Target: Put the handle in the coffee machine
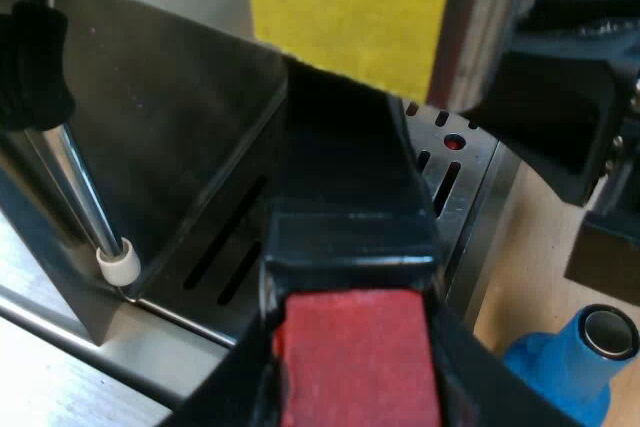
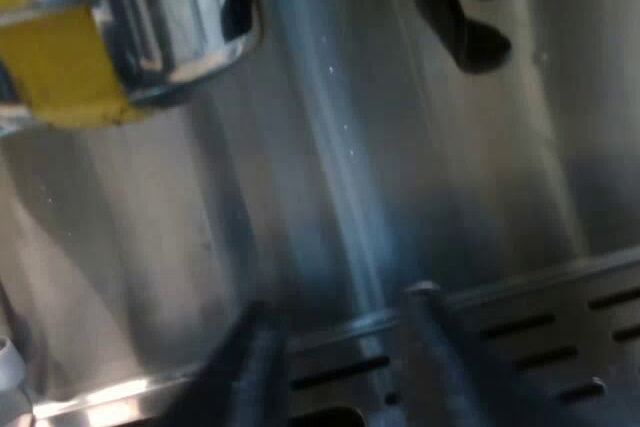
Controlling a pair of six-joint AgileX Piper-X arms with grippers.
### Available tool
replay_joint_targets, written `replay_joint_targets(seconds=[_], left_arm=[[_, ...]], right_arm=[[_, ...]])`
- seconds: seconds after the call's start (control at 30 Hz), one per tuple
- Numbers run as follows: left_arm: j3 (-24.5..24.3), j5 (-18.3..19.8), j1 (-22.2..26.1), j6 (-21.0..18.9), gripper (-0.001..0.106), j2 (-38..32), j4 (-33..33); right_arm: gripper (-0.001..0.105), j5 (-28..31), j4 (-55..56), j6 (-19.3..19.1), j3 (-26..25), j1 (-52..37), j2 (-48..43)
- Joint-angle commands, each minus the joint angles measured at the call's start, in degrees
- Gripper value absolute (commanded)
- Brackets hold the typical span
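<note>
Handle (image 1: pixel 345 247) clamped in left gripper (image 1: pixel 355 352).
Its metal holder (image 1: pixel 490 27) ahead of the fingers, over drip tray (image 1: pixel 455 187); right gripper (image 2: pixel 340 357) spread, empty.

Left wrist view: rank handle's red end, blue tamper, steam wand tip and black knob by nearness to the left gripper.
1. Handle's red end, clamped between the fingers.
2. Blue tamper beside the tray and steam wand tip over it: too close to call.
3. Black knob, up the wand.

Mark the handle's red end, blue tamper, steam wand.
handle's red end (image 1: pixel 355 357): left wrist view, middle of face.
blue tamper (image 1: pixel 552 377): left wrist view, blue body.
steam wand (image 1: pixel 118 264): left wrist view, white tip.
</note>
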Motion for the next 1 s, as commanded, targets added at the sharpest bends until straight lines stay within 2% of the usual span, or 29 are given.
replay_joint_targets(seconds=[0.03, 0.17, 0.27, 0.3, 0.37, 0.4, 0.63, 0.83, 0.9, 1.0], left_arm=[[-1.7, 9.5, 0.0, -0.1, 0.000, -2.2, -1.9], [-1.7, 9.5, 0.0, -0.1, 0.000, -2.2, -1.9], [-1.7, 9.5, 0.0, -0.1, 0.000, -2.2, -1.9], [-1.7, 9.5, 0.0, -0.1, 0.000, -2.2, -1.9], [-1.7, 9.5, 0.0, -0.1, 0.000, -2.2, -1.9], [-1.7, 9.5, 0.0, -0.1, 0.000, -2.2, -1.9], [-1.7, 9.5, 0.0, -0.1, 0.000, -2.2, -1.9], [-1.7, 9.5, 0.0, -0.1, 0.000, -2.2, -1.9], [-1.7, 9.5, 0.0, -0.1, 0.000, -2.2, -1.9], [-1.7, 9.5, 0.0, -0.1, 0.000, -2.2, -1.9]], right_arm=[[0.010, -1.6, -2.9, -7.4, -0.1, -2.0, -0.2], [0.008, -3.3, -6.3, -10.8, -0.1, -3.0, -0.2], [0.008, -6.4, -11.1, -17.6, -0.1, -3.2, 0.1], [0.008, -9.1, -13.5, -21.0, -0.1, -3.2, 0.5], [0.008, -12.6, -16.6, -24.8, -0.1, -3.2, 1.1], [0.008, -13.6, -18.8, -25.6, -0.1, -3.2, 1.4], [0.008, -11.9, -27.3, -26.3, -0.1, -3.2, 2.2], [0.008, -11.8, -28.3, -27.4, -0.1, -3.2, 2.2], [0.008, -11.8, -28.3, -28.9, -0.1, -3.7, 2.2], [0.008, -10.3, -28.3, -28.6, -0.1, -4.6, 2.2]])
